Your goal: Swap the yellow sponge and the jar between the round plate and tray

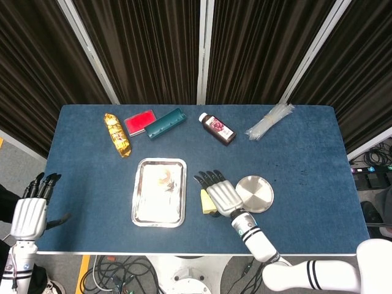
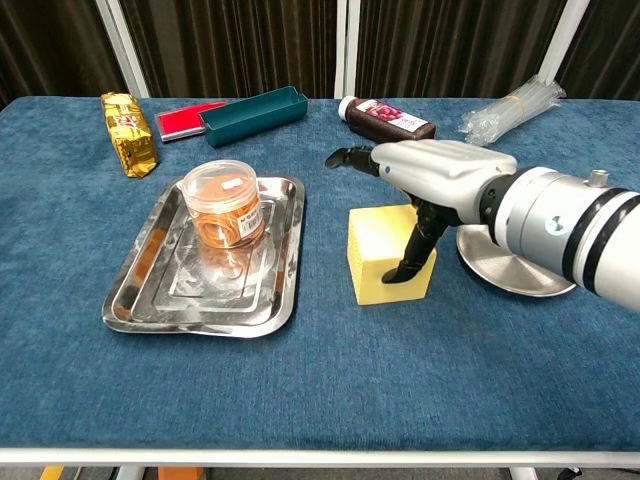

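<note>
The yellow sponge (image 2: 383,255) sits low on the blue table between the tray (image 2: 200,320) and the round plate (image 2: 515,275). My right hand (image 2: 430,178) is letting go of it, open, with the thumb (image 2: 412,252) still at its front face. In the head view, the right hand (image 1: 222,195) covers most of the sponge (image 1: 206,202), and the bare plate (image 1: 256,193) lies just to its right. The clear jar (image 2: 225,203), holding orange bands, stands upright in the steel tray (image 1: 139,202). My left hand (image 1: 30,211) hangs off the table's left edge with its fingers apart, holding nothing.
Along the far edge lie a gold packet (image 1: 117,135), a red box (image 1: 139,121), an open teal box (image 1: 165,123), a brown bottle (image 1: 217,128) on its side and a bundle of clear tubes (image 1: 269,120).
</note>
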`<state>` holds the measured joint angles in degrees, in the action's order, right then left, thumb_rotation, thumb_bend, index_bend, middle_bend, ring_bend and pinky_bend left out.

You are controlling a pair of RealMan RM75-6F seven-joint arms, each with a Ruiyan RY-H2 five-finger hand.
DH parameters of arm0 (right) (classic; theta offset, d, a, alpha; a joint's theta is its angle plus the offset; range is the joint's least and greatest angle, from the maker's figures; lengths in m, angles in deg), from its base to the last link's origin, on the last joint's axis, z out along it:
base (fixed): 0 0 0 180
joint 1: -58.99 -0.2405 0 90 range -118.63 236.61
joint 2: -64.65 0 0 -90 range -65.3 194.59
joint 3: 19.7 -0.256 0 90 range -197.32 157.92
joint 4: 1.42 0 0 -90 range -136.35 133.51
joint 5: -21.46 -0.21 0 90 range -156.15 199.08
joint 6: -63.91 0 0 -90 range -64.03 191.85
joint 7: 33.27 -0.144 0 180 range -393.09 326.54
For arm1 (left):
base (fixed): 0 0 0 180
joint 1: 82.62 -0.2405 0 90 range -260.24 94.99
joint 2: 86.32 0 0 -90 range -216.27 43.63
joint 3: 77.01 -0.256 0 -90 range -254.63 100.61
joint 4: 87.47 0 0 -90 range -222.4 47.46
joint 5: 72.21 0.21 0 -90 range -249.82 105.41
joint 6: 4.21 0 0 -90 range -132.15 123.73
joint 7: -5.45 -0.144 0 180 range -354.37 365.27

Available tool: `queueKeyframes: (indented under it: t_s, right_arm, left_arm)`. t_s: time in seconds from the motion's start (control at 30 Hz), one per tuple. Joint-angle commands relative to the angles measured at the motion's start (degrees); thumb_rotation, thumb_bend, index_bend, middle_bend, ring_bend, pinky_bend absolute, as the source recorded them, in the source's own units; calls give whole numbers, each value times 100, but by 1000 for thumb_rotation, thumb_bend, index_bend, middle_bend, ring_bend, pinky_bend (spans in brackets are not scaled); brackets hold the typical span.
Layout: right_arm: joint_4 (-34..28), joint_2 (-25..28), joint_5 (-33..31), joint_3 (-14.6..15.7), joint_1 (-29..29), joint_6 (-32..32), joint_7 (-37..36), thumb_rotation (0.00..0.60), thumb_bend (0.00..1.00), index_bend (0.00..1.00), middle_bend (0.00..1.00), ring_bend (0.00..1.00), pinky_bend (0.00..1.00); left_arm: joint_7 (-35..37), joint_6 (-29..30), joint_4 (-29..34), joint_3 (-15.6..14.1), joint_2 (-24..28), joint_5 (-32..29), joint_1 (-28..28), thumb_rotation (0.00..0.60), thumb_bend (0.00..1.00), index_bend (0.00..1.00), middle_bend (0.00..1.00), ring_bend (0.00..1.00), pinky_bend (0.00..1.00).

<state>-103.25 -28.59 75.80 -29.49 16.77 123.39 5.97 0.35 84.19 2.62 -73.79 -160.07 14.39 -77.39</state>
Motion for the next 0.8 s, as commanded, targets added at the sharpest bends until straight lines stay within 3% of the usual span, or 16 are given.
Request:
queueKeyframes:
  t_s: [0.03, 0.23, 0.37, 0.6, 0.8]
  right_arm:
    - [-270, 245, 229, 13, 126, 261, -148, 600, 0, 0, 0, 0, 0]
    - [-1170, 1436, 551, 289, 794, 1314, 17, 600, 0, 0, 0, 0, 0]
    - [-1429, 2068, 911, 511, 1429, 2014, -493, 600, 0, 0, 0, 0, 0]
    - [-1020, 2845, 1378, 517, 2322, 2841, -1947, 600, 0, 0, 0, 0, 0]
    - [-732, 3164, 1432, 385, 2694, 3048, -2647, 600, 0, 0, 0, 0, 0]
  left_arm:
    - [5, -15, 14, 9, 7, 13, 19, 600, 0, 112, 115, 12, 134]
    - [262, -189, 190, 132, 91, 223, 295, 600, 0, 113, 115, 12, 134]
    - [481, -687, 276, 234, 84, 247, 681, 600, 0, 113, 115, 12, 134]
    - [857, -1887, 204, 576, -79, 150, 1686, 600, 0, 113, 115, 12, 136]
    - [905, -2992, 16, 820, -248, -253, 2496, 600, 0, 113, 115, 12, 138]
